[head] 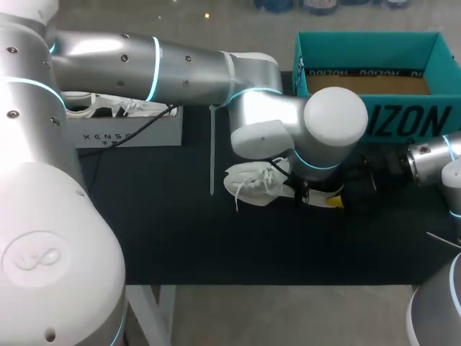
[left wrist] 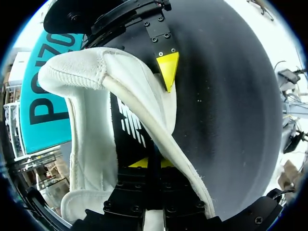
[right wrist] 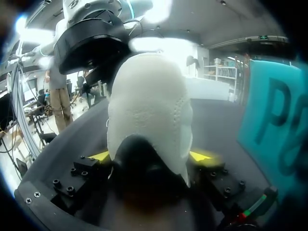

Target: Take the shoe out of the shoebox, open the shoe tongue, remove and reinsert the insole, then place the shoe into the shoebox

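While right jaws clamp one shoe (head: pixel 256 184) | left jaws pinch its insole (left wrist: pixel 130 125) | one shoebox (head: pixel 403 119) behind

Near half of black tabletop (head: pixel 216 249) bare, left edge to right edge: open passage. Far right corner blocked by open teal cardboard shoebox (head: pixel 360 43). Far left corner blocked by white rectangular box (head: pixel 130 135). Silver left arm (head: pixel 187 68) spans far half, wrist over centre. White mesh shoe (head: pixel 252 180) at centre; silver right arm (head: pixel 432 155) enters from right edge. Thin white strip (head: pixel 212 158) hangs from left arm between white box and shoe.
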Robot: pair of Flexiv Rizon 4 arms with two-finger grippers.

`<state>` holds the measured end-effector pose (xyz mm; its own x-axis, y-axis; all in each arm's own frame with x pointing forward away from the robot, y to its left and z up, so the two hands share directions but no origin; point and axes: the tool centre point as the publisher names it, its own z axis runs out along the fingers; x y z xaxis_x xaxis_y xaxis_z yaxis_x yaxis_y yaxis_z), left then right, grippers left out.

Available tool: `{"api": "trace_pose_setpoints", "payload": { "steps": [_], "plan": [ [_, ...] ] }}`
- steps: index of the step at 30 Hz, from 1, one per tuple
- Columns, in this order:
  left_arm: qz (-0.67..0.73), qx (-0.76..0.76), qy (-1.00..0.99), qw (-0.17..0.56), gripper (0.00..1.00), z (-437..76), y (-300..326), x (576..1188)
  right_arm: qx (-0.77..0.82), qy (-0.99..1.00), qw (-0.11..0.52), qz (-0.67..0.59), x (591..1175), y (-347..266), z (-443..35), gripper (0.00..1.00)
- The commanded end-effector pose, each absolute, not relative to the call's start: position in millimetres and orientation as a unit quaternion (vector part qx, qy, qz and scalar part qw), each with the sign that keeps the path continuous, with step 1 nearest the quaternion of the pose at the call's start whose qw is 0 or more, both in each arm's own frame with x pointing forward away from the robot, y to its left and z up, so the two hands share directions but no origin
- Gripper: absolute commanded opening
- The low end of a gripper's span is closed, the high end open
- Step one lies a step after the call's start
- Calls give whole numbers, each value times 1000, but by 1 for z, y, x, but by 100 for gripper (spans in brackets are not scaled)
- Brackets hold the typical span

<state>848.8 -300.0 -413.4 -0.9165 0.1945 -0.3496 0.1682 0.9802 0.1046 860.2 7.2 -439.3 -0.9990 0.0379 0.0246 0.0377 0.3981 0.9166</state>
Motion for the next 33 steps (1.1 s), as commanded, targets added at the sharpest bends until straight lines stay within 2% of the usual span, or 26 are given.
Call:
{"api": "trace_pose_setpoints", "payload": {
  "steps": [1, 33],
  "plan": [
    [35, 90, 975, 198, 0, -436, -303, 864, 22, 836, -2, 548, 859, 10, -448, 0],
    [1, 47, 967, 250, 0, -366, -289, 835, 22, 836, -2, 548, 859, 10, -448, 0]
  ]
}}
